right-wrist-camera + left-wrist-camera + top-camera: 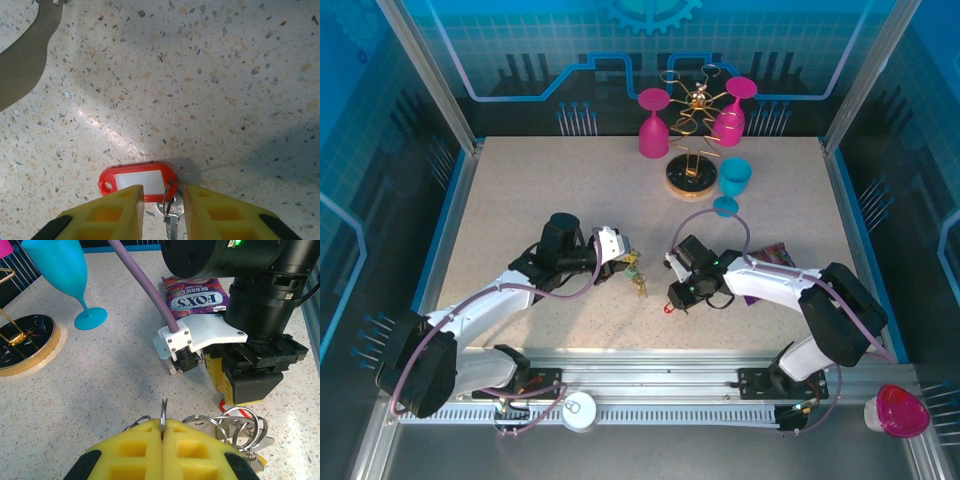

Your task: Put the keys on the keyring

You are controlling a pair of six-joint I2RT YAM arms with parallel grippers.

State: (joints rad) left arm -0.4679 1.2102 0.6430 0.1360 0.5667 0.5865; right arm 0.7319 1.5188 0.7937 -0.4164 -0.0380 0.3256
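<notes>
While my left pincer [163, 427] is clamped on the thin keyring [163, 409] at lower centre, my right pincer [162, 194] stands parted astride a red-tagged key [134, 181] on the counter [210, 75].

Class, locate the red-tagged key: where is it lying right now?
In the right wrist view, the red-tagged key lies flat on the table, straddled by the open right gripper; from above, it sits just right of centre.
</notes>
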